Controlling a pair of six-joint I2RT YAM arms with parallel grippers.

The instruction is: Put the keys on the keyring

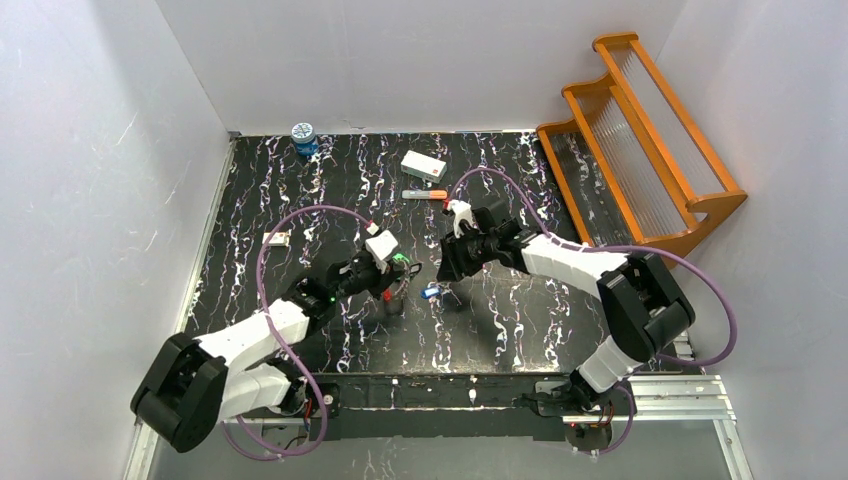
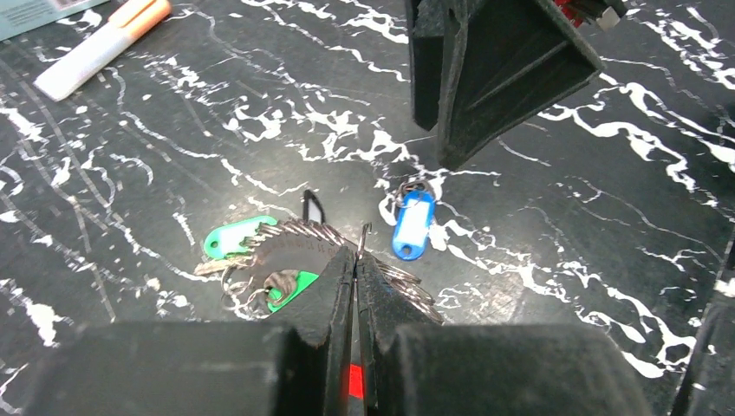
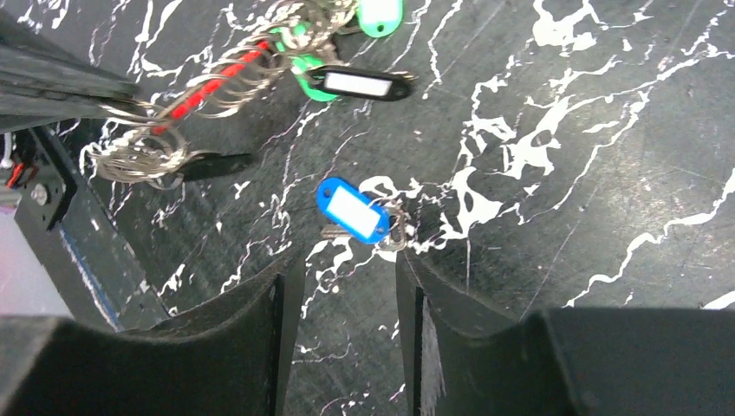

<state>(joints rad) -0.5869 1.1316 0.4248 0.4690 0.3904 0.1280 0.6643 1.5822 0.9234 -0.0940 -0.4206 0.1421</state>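
My left gripper [image 2: 356, 260] is shut on the thin wire of the keyring [image 2: 290, 236], held just above the table. The keyring's red stretch [image 3: 211, 76] shows in the right wrist view, strung with several small rings. Green-headed keys [image 2: 230, 237] and a black tag [image 3: 360, 82] hang from it. A blue-headed key [image 3: 351, 211] lies loose on the table with a small silver ring at its end. My right gripper [image 3: 347, 269] stands open just short of the blue key, with nothing between its fingers. From above, the blue key [image 1: 432, 292] lies between the two gripper heads.
An orange-tipped marker [image 1: 425, 195] and a white box [image 1: 423, 164] lie behind the grippers. A blue-lidded jar [image 1: 303, 137] stands at the back left, a small card [image 1: 277, 238] at the left. An orange wooden rack [image 1: 640, 140] fills the back right corner.
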